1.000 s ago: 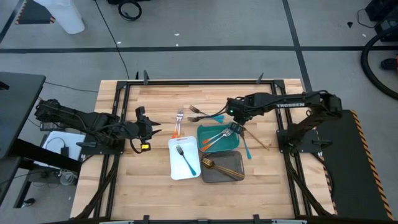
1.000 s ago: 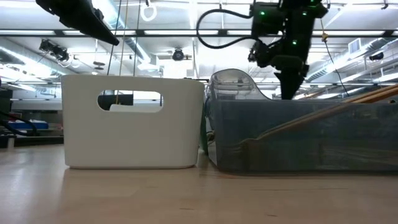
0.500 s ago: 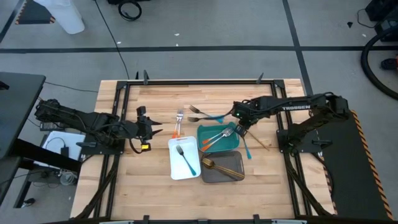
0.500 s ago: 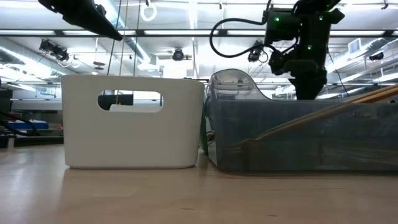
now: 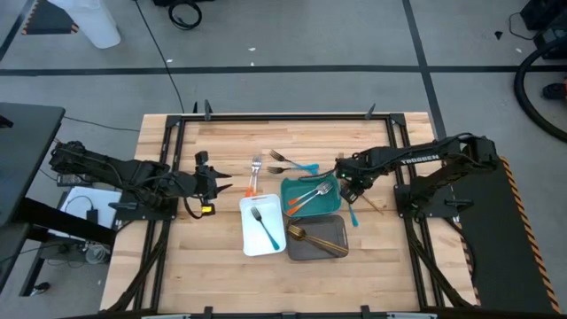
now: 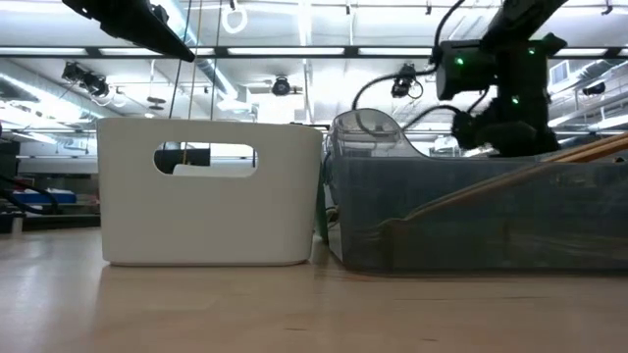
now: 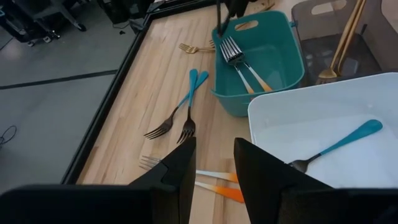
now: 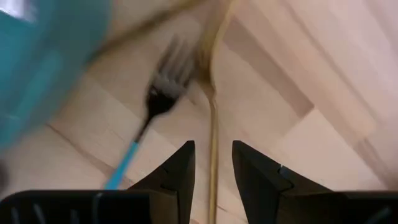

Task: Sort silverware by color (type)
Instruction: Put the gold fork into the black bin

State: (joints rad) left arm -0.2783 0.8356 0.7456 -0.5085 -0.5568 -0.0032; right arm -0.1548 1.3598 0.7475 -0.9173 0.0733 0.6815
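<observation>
Overhead: right gripper [image 5: 352,185] hangs just beside the teal tray [image 5: 297,206], fingers parted over a blue-handled fork [image 5: 353,213] and gold utensil [image 5: 369,203] on the wood. Left gripper [image 5: 215,184] waits apart, fingers parted, empty. Right wrist: both utensils lie just beyond the fingertips [image 8: 179,167], unheld. Left wrist: two orange-handled forks [image 7: 245,64] in the teal tray.

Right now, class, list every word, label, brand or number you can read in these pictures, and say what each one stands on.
"TROSSEN", in pale letters along the right arm, seen in the high view; small, only just readable.
No other text can be read: nothing shows on the trays, the silverware or the table, and the room behind holds no sign clear enough to read.
</observation>
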